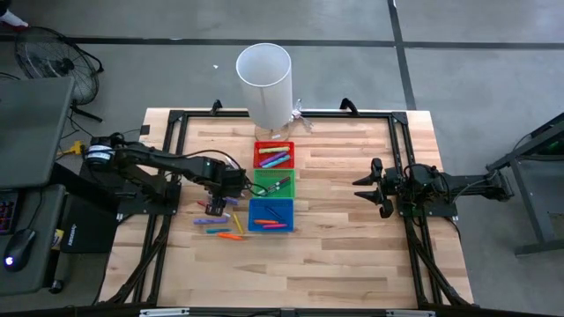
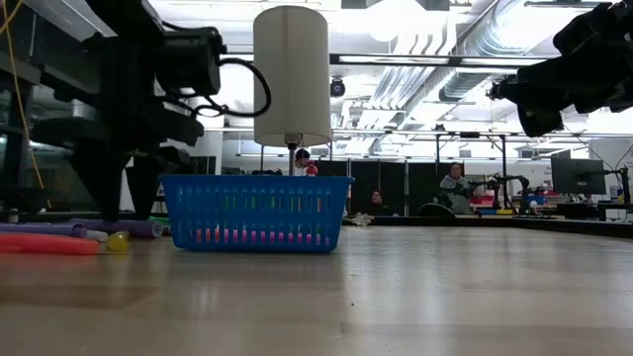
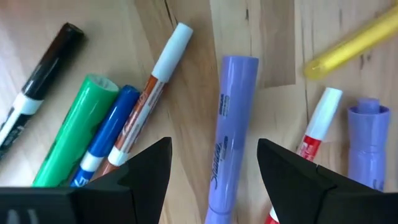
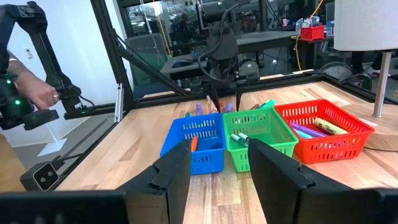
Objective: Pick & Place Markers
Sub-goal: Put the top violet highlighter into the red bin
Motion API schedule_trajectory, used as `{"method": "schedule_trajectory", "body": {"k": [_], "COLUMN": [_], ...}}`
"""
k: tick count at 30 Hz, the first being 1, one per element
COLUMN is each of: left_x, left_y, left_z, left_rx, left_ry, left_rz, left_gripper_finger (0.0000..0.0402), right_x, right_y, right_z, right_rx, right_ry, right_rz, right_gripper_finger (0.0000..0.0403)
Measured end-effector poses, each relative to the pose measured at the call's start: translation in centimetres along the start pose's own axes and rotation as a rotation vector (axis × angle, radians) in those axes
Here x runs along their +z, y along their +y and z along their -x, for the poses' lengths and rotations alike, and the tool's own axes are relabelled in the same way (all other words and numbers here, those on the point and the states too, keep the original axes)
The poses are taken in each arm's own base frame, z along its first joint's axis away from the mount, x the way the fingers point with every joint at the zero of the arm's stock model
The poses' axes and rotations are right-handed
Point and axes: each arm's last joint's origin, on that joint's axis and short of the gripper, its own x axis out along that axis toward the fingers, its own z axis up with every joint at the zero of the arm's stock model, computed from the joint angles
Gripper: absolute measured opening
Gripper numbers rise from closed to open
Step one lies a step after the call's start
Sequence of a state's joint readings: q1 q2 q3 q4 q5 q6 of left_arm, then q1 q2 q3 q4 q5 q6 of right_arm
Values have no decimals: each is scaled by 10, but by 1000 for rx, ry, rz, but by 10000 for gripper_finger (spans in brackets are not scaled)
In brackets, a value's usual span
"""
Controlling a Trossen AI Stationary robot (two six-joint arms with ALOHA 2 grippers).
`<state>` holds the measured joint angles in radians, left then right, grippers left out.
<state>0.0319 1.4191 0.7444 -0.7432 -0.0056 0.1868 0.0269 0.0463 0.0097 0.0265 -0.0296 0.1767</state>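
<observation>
The left gripper (image 1: 218, 208) is hanging low over the loose markers (image 1: 222, 227) on the wooden table (image 1: 352, 255), just off the blue bin's (image 1: 270, 215) 9 o'clock side. Its fingers (image 3: 149, 168) are standing wide apart w/ nothing between them but air — a purple highlighter (image 3: 227, 134) is lying on the wood right in the gap, not gripped. Around it in the left wrist view: a green marker (image 3: 74, 127), a blue one (image 3: 109, 134), an orange pen w/ a white cap (image 3: 152, 87), a black-and-white marker (image 3: 37, 87), a yellow one (image 3: 354, 40), a red-and-white pen (image 3: 314, 130) and a second purple piece (image 3: 367, 140).

Three bins are sitting in a row mid-table: red bin (image 1: 274, 156) at 12 o'clock, green bin (image 1: 272, 184) in the middle, blue at 6 o'clock — each already has some markers in it. A white cylinder lamp (image 1: 263, 84) is standing at the table's far edge, beyond the red bin.

The right gripper (image 1: 369, 187) is waiting well off toward 3 o'clock, raised above the wood, fingers (image 4: 174, 168) spread and holding nothing.

A person's hand (image 4: 37, 93) is showing in the right wrist view, beyond the table.
</observation>
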Motion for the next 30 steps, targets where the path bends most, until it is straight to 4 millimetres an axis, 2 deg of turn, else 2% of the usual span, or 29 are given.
{"method": "schedule_trajectory", "body": {"k": [8, 20, 24, 30], "left_x": [3, -10, -10, -10], "left_y": [-5, -15, -14, -15], "left_z": [-9, -26, -27, -27], "left_rx": [-24, 7, 7, 4], "left_ry": [18, 15, 15, 16], "left_rz": [-21, -45, -46, -48], "left_gripper_finger": [233, 230, 204, 135], "right_x": [0, 0, 0, 0], "right_y": [0, 0, 0, 0], "right_z": [0, 0, 0, 0], "right_rx": [0, 0, 0, 0], "right_ry": [0, 0, 0, 0], "right_rz": [0, 1, -1, 1], "right_gripper_finger": [149, 149, 149, 149]}}
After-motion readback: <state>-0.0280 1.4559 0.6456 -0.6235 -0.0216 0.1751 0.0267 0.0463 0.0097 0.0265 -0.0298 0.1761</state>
